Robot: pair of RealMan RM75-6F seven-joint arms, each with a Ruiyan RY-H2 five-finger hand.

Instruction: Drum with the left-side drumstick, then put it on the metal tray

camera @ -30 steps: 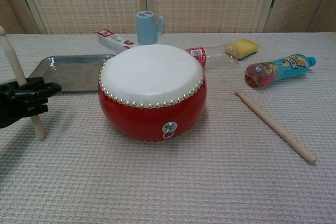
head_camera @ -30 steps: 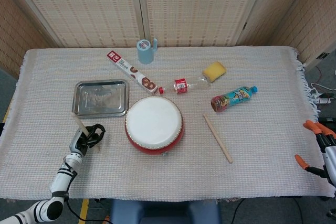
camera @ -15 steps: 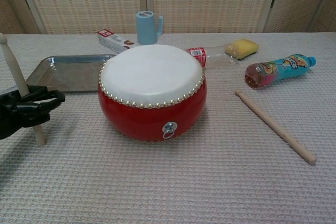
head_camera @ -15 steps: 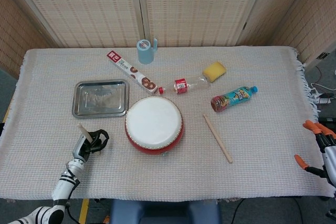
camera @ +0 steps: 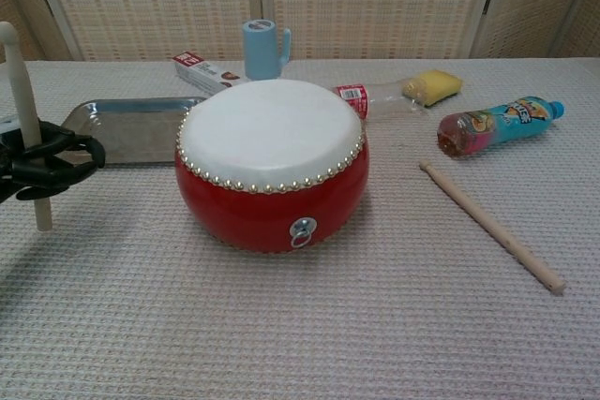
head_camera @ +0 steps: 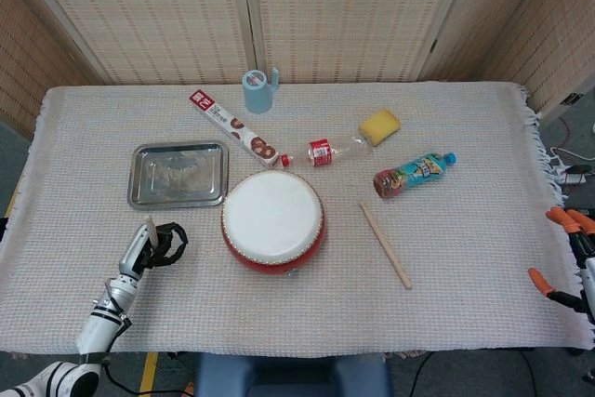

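Left-side drumstick, held upright, left of drum — strike pending

Left robot hand (camera: pixel 42 164): fingers wrapped round the lower shaft of the left-side drumstick (camera: pixel 21 91), stick near vertical, its lower end clear of the bench (head_camera: pixel 465 258). Metal tray (head_camera: pixel 139 194): just behind the hand, bare, left of the drum. Drum (camera: pixel 270 164): red shell, white head level, centre bench. To strike well, judged: tilt the stick's upper end rightward and down onto the white head, keep the grip firm near the lower end so the shaft does not slip, avoid the studded rim, then carry it back over the tray. Spare drumstick (head_camera: pixel 385 244): lying right of the drum, not wanted. Right robot hand (head_camera: pixel 569 258): at the far right edge, orange-tipped fingers apart, holding nothing.
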